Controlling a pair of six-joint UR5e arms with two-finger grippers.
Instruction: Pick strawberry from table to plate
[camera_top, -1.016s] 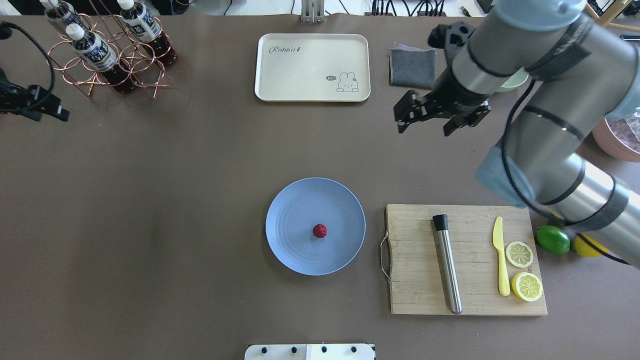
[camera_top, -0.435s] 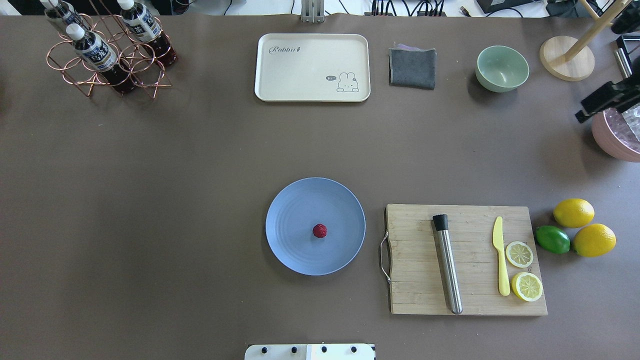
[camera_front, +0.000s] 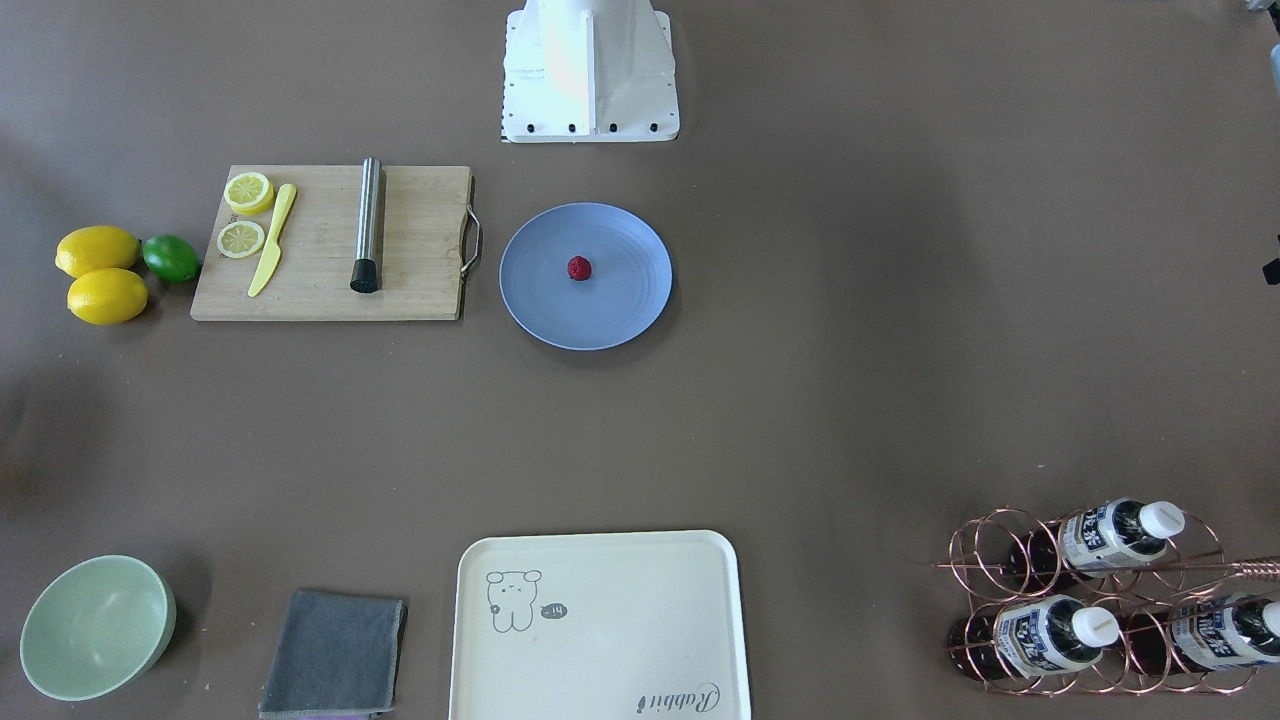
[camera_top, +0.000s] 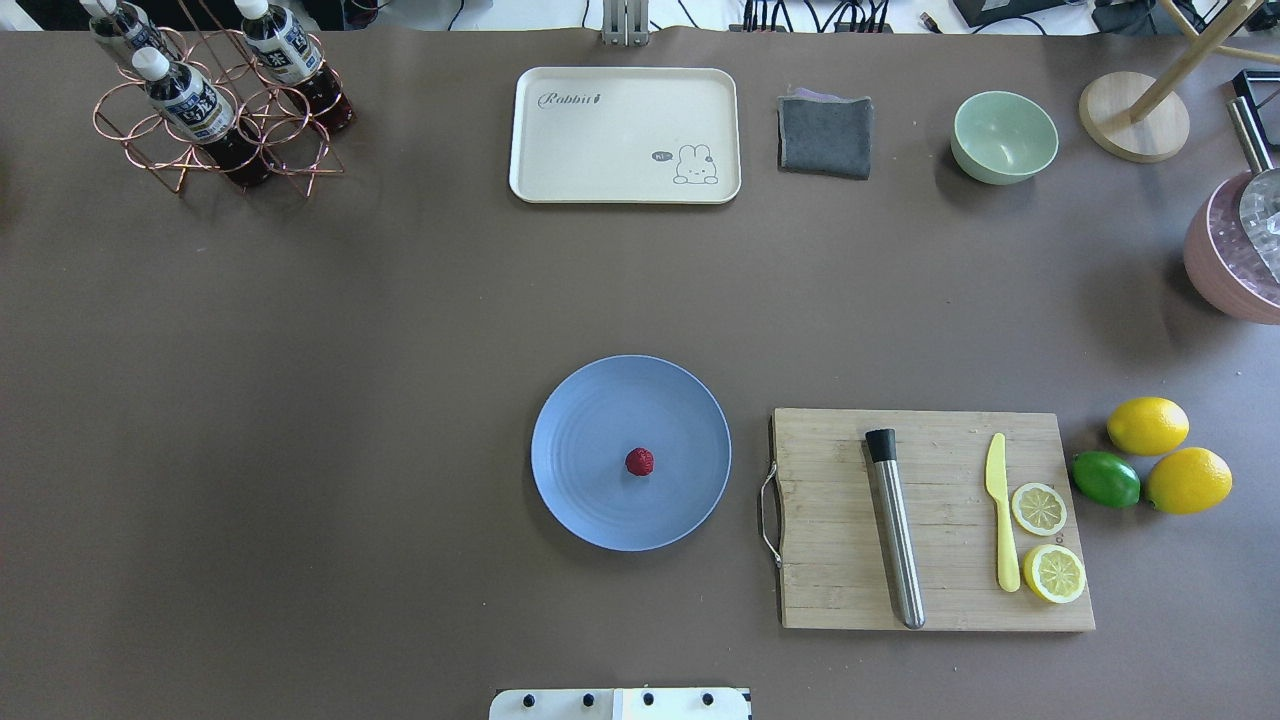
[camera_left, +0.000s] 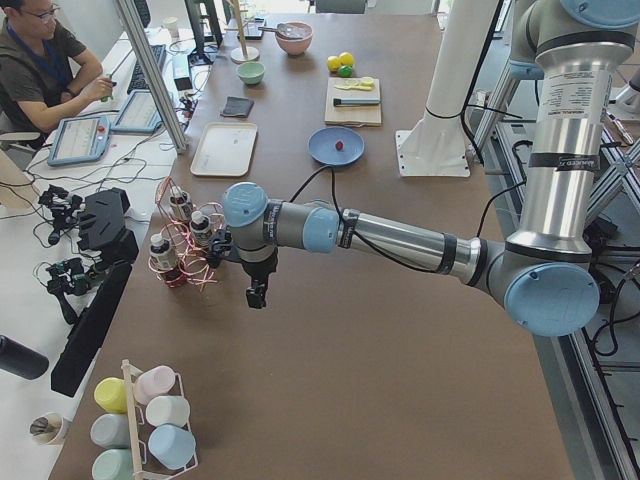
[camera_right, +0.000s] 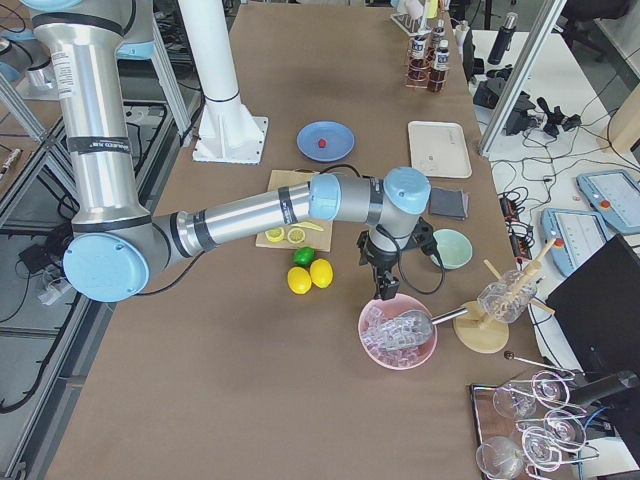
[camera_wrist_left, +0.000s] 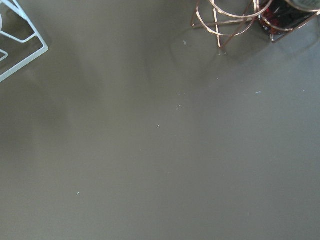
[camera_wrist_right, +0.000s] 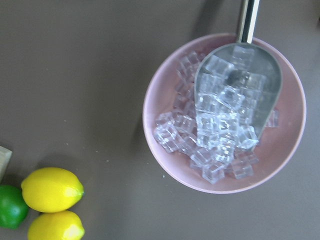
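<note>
The small dark-red strawberry (camera_top: 640, 461) (camera_front: 579, 267) lies near the middle of the blue-grey plate (camera_top: 590, 420) (camera_front: 620, 300), which sits on the brown table (camera_top: 350, 400). Neither gripper is near it. In the exterior left view my left gripper (camera_left: 257, 293) hangs over bare table beside the copper bottle rack (camera_left: 185, 250). My right gripper (camera_right: 381, 290) shows in the exterior right view above the pink bowl of ice (camera_right: 398, 335). I cannot tell whether either is open or shut. Both wrist views show no fingers.
A wooden cutting board (camera_top: 830, 560) with a steel muddler, a yellow knife and lemon slices lies right of the plate. Two lemons (camera_top: 1147, 425) and a lime sit beyond it. Cream tray (camera_top: 620, 130), grey cloth, green bowl (camera_top: 1003, 135) stand far back. A person sits at a side desk.
My right arm has swung out of the overhead view to the right, uncovering the green bowl and the lemons. The left gripper has left the left edge. The strawberry has stayed put.
</note>
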